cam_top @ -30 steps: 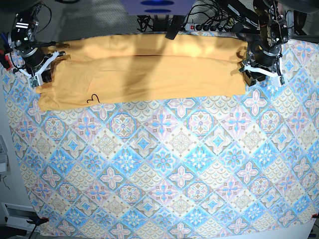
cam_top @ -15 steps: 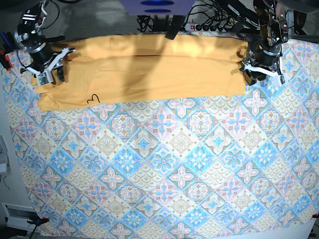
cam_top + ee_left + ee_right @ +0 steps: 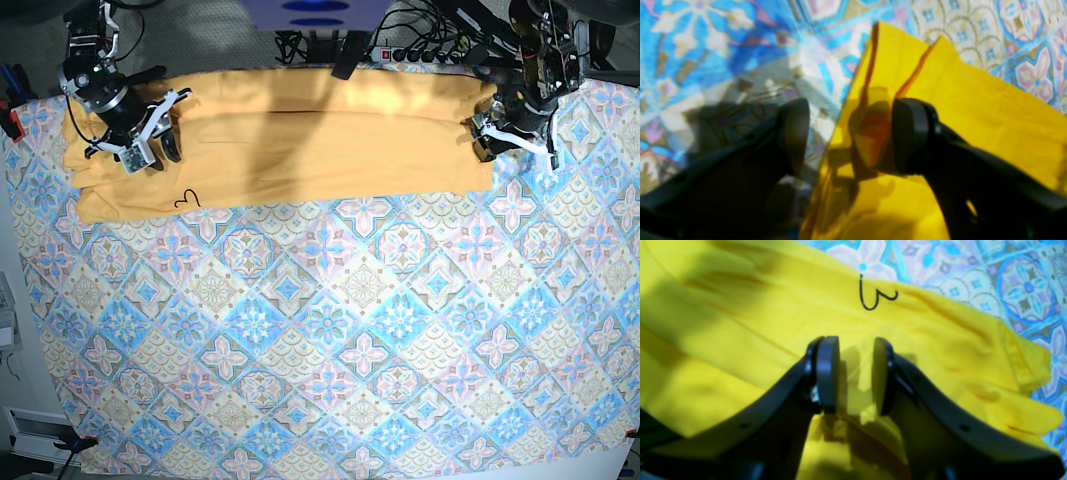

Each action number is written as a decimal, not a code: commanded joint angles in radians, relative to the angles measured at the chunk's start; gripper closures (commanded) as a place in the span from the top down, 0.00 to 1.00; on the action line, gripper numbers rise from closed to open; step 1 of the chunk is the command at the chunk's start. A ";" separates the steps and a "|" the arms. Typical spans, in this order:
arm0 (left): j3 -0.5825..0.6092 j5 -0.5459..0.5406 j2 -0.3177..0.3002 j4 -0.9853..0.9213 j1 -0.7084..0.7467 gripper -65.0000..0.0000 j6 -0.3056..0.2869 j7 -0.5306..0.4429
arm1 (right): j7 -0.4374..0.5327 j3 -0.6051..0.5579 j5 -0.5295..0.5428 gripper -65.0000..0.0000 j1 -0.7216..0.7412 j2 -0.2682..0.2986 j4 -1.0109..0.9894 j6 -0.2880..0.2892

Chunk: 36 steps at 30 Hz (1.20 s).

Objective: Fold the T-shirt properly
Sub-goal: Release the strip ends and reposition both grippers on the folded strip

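Note:
The T-shirt lies as a long pale orange-yellow band across the far side of the table, its dark loop mark near the front left. My right gripper hovers over the shirt's left part. In the right wrist view it stands open with a narrow gap, with shirt fabric and the loop mark beneath it. My left gripper is at the shirt's right end. In the left wrist view it is wide open, straddling the shirt's edge, one finger over the tablecloth.
The blue-and-pink tile-patterned tablecloth covers the whole table in front of the shirt. Cables and a power strip lie behind the far edge. A white box sits off the table's left side.
My right gripper has moved from the shirt's left edge rightward onto the shirt and opened a little. My left gripper has opened wider at the right end.

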 commanded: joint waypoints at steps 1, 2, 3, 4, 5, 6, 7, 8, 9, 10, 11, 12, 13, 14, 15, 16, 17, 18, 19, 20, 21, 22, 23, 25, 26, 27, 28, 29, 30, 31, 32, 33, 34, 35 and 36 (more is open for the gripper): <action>-0.002 -0.007 -0.010 0.021 -0.006 0.60 -0.008 0.008 | 0.020 0.006 0.010 0.26 0.000 0.013 0.013 0.000; -0.002 -0.007 -0.010 0.021 -0.014 0.60 -0.008 0.029 | 0.020 0.006 0.010 0.26 0.001 0.013 0.013 0.000; -0.002 -0.007 -0.012 0.021 -0.019 0.60 -0.008 0.050 | 0.020 0.006 0.010 0.26 0.001 0.013 0.013 0.000; -0.005 -0.007 -0.012 0.021 -0.025 0.60 -0.008 0.069 | 0.020 0.006 0.010 0.26 0.001 0.013 0.009 0.000; -0.005 -0.007 -0.012 0.021 -0.034 0.60 -0.008 0.087 | 0.023 0.006 0.010 0.26 0.001 0.013 0.004 0.000; -0.006 -0.007 -0.012 0.021 -0.042 0.59 -0.008 0.106 | 0.025 0.006 0.010 0.26 0.003 0.013 0.000 0.000; -0.008 -0.007 -0.012 0.021 -0.048 0.59 -0.008 0.121 | 0.027 0.006 0.010 0.26 0.003 0.013 -0.005 0.000; -0.008 -0.007 -0.012 0.021 -0.051 0.60 -0.008 0.133 | 0.027 0.006 0.010 0.26 0.003 0.013 -0.011 0.000; -0.008 -0.007 -0.012 0.021 -0.052 0.60 -0.008 0.146 | 0.027 0.006 0.010 0.26 0.003 0.013 -0.014 0.000; -0.008 -0.005 -0.012 0.019 -0.052 0.60 -0.008 0.152 | 0.028 0.006 0.010 0.26 0.003 0.013 -0.016 0.000; -0.008 -0.002 -0.012 0.016 -0.054 0.60 -0.008 0.156 | 0.028 0.006 0.010 0.26 0.003 0.013 -0.016 0.000; -0.006 0.000 -0.012 0.015 -0.054 0.60 -0.008 0.158 | 0.028 0.006 0.010 0.26 0.003 0.013 -0.016 0.000; -0.003 0.000 -0.012 0.015 -0.054 0.60 -0.008 0.158 | 0.028 0.006 0.010 0.26 0.003 0.013 -0.016 0.000; -0.002 0.001 -0.012 0.015 -0.054 0.60 -0.008 0.158 | 0.028 0.006 0.010 0.26 0.003 0.013 -0.016 0.000; -0.002 0.001 -0.012 0.015 -0.054 0.60 -0.008 0.158 | 0.028 0.006 0.010 0.26 0.003 0.013 -0.016 0.000; -0.002 0.001 -0.012 0.015 -0.054 0.60 -0.008 0.158 | 0.028 0.006 0.010 0.26 0.003 0.013 -0.016 0.000; -0.002 0.001 -0.012 0.015 -0.054 0.60 -0.008 0.158 | 0.028 0.006 0.010 0.26 0.003 0.013 -0.016 0.000; -0.002 0.001 -0.012 0.013 -0.052 0.60 -0.008 0.158 | 0.028 0.006 0.010 0.26 0.003 0.013 -0.016 0.000; -0.002 0.003 -0.012 0.011 -0.052 0.60 -0.008 0.158 | 0.028 0.006 0.010 0.26 0.003 0.013 -0.016 0.000; -0.003 0.003 -0.012 -0.001 -0.052 0.60 -0.008 0.158 | 0.028 0.006 0.010 0.26 0.004 0.013 -0.016 0.000; -0.006 0.003 -0.012 -0.019 -0.052 0.60 -0.008 0.158 | 0.028 0.006 0.010 0.26 0.004 0.013 -0.016 0.000; -0.006 0.003 -0.014 -0.035 -0.054 0.60 -0.008 0.158 | 0.028 0.006 0.010 0.26 0.004 0.013 -0.016 0.000; -0.008 0.003 -0.014 -0.048 -0.054 0.60 -0.008 0.158 | 0.028 0.006 0.010 0.26 0.004 0.013 -0.016 0.000; -0.003 0.003 -0.014 -0.068 -0.054 0.60 -0.008 0.158 | 0.028 0.006 0.010 0.26 0.004 0.013 -0.016 0.000; -0.002 0.003 -0.014 -0.077 -0.054 0.60 -0.008 0.158 | 0.028 0.006 0.010 0.26 0.004 0.013 -0.016 0.000; -0.002 0.003 -0.014 -0.088 -0.056 0.60 -0.008 0.156 | 0.028 0.006 0.010 0.26 0.004 0.013 -0.016 0.000; 0.000 0.003 -0.014 -0.101 -0.059 0.60 -0.008 0.155 | 0.028 0.006 0.010 0.26 0.004 0.013 -0.016 0.000; 0.000 0.003 -0.012 -0.111 -0.068 0.60 -0.008 0.156 | 0.028 0.006 0.010 0.26 0.004 0.013 -0.016 0.000; 0.000 0.003 -0.012 -0.124 -0.072 0.59 -0.008 0.158 | 0.028 0.006 0.010 0.26 0.004 0.013 -0.016 0.000; 0.000 0.003 -0.012 -0.133 -0.076 0.59 -0.008 0.158 | 0.028 0.006 0.010 0.26 0.004 0.013 -0.016 0.000; 0.001 0.001 -0.012 -0.136 -0.077 0.59 -0.008 0.158 | 0.028 0.006 0.010 0.26 0.004 0.013 -0.016 0.000; 0.003 0.001 -0.010 -0.134 -0.077 0.59 -0.008 0.158 | 0.028 0.006 0.010 0.26 0.004 0.013 -0.016 0.000; 0.018 -0.002 -0.010 -0.134 -0.077 0.59 -0.008 0.158 | 0.028 0.006 0.010 0.26 0.004 0.013 -0.016 0.000; 0.037 -0.003 -0.012 -0.134 -0.077 0.59 -0.008 0.158 | 0.028 0.006 0.010 0.26 0.004 0.013 -0.016 0.000; 0.052 -0.003 -0.012 -0.133 -0.077 0.59 -0.008 0.158 | 0.028 0.006 0.010 0.26 0.004 0.013 -0.016 0.000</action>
